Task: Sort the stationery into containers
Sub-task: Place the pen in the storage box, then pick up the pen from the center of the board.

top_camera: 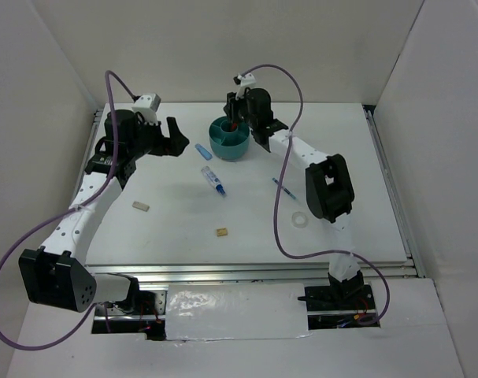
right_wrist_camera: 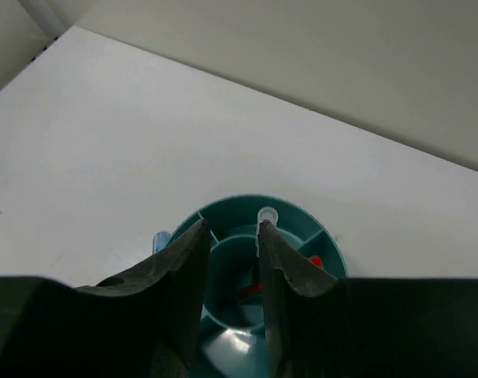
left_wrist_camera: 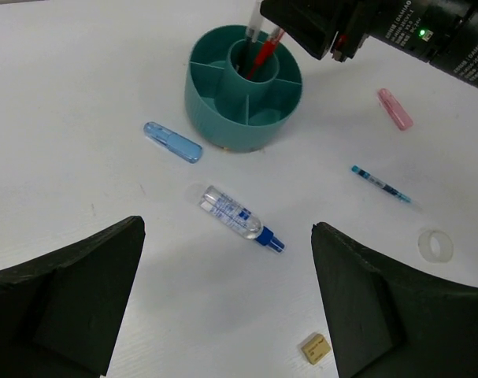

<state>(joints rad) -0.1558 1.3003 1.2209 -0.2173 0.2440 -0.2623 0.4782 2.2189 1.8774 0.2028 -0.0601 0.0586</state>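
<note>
The round teal container (top_camera: 227, 140) stands at the back middle, with a red pen (left_wrist_camera: 263, 55) and a clear-capped pen (right_wrist_camera: 266, 216) upright in its central cup. My right gripper (right_wrist_camera: 231, 236) hovers right over that cup, closing, its jaws slightly apart and the clear-capped pen beside the right finger. My left gripper (left_wrist_camera: 227, 303) is open and empty, left of the container. On the table lie a light blue eraser (left_wrist_camera: 172, 142), a clear bottle with a blue cap (left_wrist_camera: 239, 216), a thin dark pen (left_wrist_camera: 380, 183), a pink eraser (left_wrist_camera: 395, 109), a clear tape ring (left_wrist_camera: 435, 245) and two tan blocks (top_camera: 141, 205) (top_camera: 221, 232).
White walls close in the table on the left, back and right. A metal rail (top_camera: 262, 272) runs along the table's near edge, above the arm bases. The right arm's elbow (top_camera: 329, 189) hangs over the table's right half.
</note>
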